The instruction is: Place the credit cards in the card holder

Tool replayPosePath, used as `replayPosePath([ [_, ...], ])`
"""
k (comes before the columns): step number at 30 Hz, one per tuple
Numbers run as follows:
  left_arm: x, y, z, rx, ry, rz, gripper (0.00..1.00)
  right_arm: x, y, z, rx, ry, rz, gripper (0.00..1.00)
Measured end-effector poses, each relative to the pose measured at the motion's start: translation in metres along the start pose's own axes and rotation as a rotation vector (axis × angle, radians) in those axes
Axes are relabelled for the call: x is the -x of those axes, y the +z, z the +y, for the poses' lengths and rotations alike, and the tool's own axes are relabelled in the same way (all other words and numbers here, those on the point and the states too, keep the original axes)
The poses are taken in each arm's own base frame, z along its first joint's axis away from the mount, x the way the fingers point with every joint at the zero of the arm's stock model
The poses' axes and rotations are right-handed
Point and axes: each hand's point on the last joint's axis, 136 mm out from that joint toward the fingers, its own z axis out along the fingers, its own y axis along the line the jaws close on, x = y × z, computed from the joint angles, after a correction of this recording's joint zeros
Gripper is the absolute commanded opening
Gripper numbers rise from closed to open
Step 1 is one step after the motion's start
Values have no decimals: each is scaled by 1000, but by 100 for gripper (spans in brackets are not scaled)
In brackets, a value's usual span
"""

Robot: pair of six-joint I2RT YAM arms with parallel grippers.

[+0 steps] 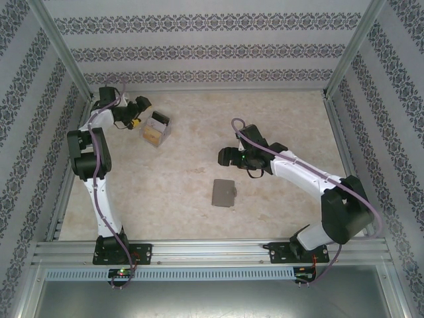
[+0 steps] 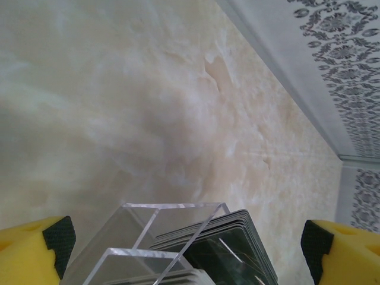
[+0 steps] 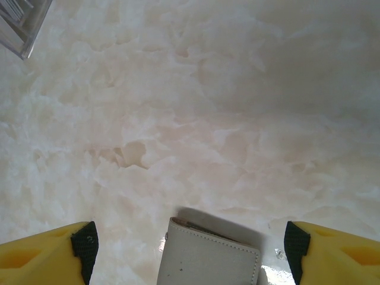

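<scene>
The card holder is a flat grey wallet lying closed on the table's middle. In the right wrist view its stitched top edge shows low down between my right gripper's wide-open yellow fingers, with no contact visible. From above, the right gripper hovers just beyond the holder. The credit cards stand stacked in a clear plastic box, dark ones behind a paler stack. My left gripper is open, both fingers short of the box. In the top view the left gripper is beside the box.
Patterned walls and an aluminium frame enclose the marbled table. The back wall runs close behind the left gripper. A corner of the clear box shows at the upper left of the right wrist view.
</scene>
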Motion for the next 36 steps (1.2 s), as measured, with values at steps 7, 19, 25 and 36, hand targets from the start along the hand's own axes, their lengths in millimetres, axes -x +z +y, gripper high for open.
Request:
replayPosePath([
  [7,-16,6,-12,-105,-20,80,99,-3,2,-4,-21,5,21,84],
  [19,-80,17,-33,-150,-12,163,97,-11,5,-13,-49,34,33,84],
  [25,-139,36,-50,-152,-4,215,97,-24,2,-28,-67,57,45,83],
  [36,-220,63,-101,-156,57,269,96,-33,-12,-52,-80,117,22,81],
])
